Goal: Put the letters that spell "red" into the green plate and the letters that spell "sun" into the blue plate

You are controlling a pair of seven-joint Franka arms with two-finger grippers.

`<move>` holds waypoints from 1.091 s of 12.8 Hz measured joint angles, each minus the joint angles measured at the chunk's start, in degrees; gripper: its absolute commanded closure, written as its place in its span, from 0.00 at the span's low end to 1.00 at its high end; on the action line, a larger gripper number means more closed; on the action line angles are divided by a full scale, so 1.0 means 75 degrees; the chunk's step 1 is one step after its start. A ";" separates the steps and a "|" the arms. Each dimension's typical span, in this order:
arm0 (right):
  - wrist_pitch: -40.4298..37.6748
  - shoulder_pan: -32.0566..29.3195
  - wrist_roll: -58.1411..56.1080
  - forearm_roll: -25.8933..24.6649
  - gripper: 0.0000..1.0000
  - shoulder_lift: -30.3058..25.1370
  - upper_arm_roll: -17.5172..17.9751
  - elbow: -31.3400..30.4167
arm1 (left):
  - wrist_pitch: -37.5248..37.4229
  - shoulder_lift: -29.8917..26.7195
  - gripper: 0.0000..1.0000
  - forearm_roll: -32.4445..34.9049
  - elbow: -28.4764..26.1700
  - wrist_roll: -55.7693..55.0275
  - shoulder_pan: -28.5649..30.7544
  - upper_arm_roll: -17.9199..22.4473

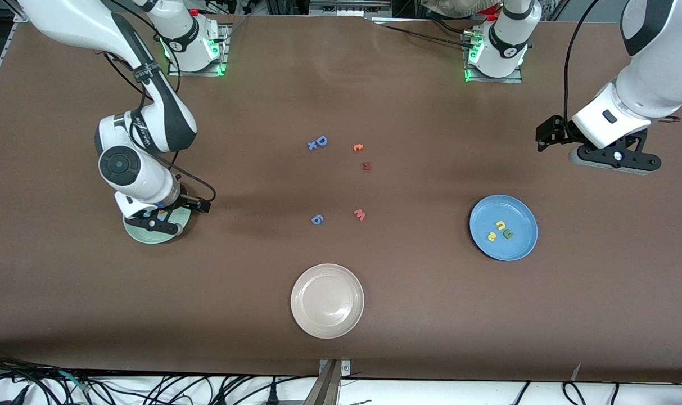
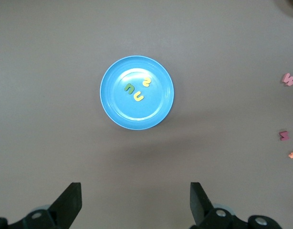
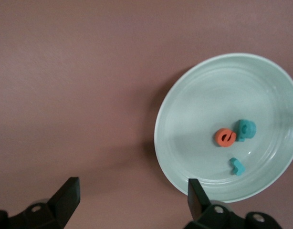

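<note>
While both grippers gape empty, right gripper (image 1: 159,223) over green plate (image 3: 204,90) holding r (image 3: 237,166), e (image 3: 225,137), d (image 3: 245,129); left gripper (image 1: 613,159) waits; blue plate (image 1: 520,247) holds s (image 2: 146,82), u (image 2: 139,97), n (image 2: 130,88).

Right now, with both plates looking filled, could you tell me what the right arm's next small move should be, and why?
Probably lift the right gripper straight up off the green plate and retreat. Its fingers are open and empty, and the orange "e", teal "d" and teal "r" already lie in that plate. The blue plate holds "s", "u" and "n"; the left gripper waits open.
</note>
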 measured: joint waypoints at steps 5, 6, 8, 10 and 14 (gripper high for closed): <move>-0.1465 0.0289 -0.0980 0.0779 0.00 -0.0146 -0.0788 0.1308 | -0.0079 0.0000 0.00 0.0000 0.0001 0.0000 0.0000 0.0009; -0.1603 0.0318 -0.1257 0.0807 0.00 -0.0253 -0.0921 0.1397 | -0.0081 0.0000 0.00 0.0000 0.0001 0.0000 0.0000 0.0009; -0.2031 0.0328 -0.1904 0.0823 0.00 -0.0534 -0.1199 0.1448 | -0.0084 0.0001 0.00 0.0000 0.0001 0.0000 -0.0001 0.0009; -0.2708 0.0323 -0.2519 0.0854 0.00 -0.0889 -0.1469 0.1488 | -0.0088 0.0001 0.00 0.0000 0.0001 0.0000 -0.0019 0.0009; -0.4553 0.0321 -0.3354 0.1348 0.00 -0.1606 -0.1938 0.2117 | -0.0092 0.0002 0.00 0.0000 0.0002 0.0000 -0.0036 0.0009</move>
